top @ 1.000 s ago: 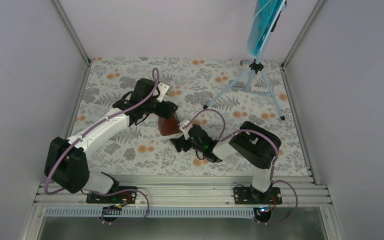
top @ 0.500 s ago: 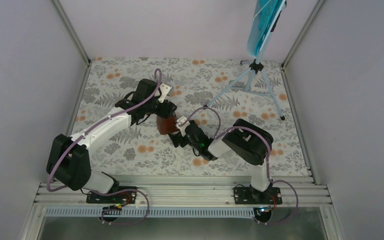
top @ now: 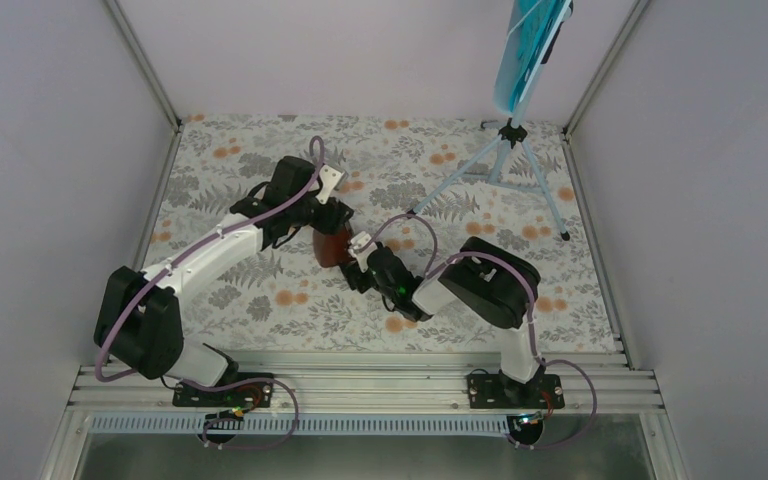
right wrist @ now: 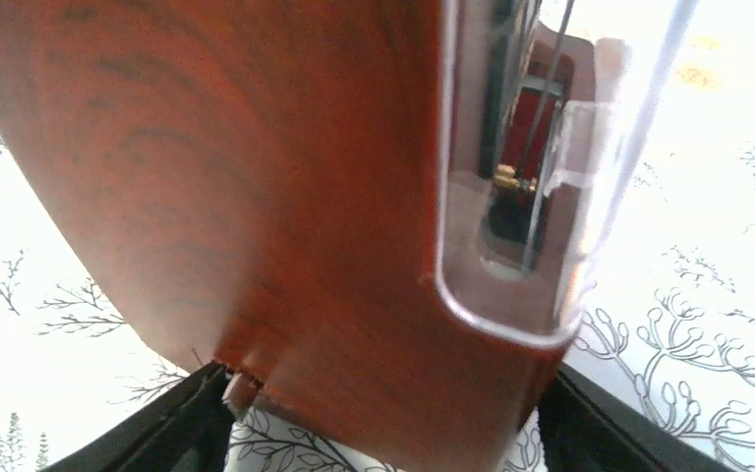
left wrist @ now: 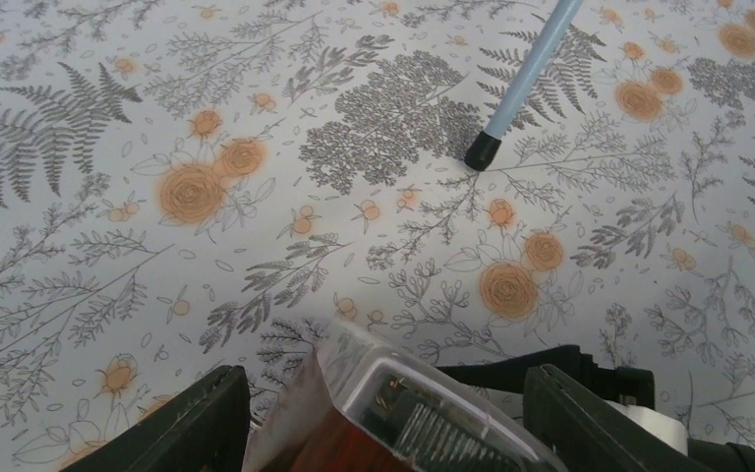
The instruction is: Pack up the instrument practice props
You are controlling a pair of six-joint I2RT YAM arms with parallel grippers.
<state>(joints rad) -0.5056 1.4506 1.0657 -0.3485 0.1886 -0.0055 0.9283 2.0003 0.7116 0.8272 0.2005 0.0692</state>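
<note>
My left claw (left wrist: 388,385) pinches the metronome (top: 332,250) near the middle of the surface (top: 260,305). My right claw (right wrist: 383,385) straddles it, and I cannot tell whether it is gripping. The metronome seems rigid and light, so I'd press its wooden flanks and spare the slick, likely fragile clear cover (right wrist: 555,197).
</note>
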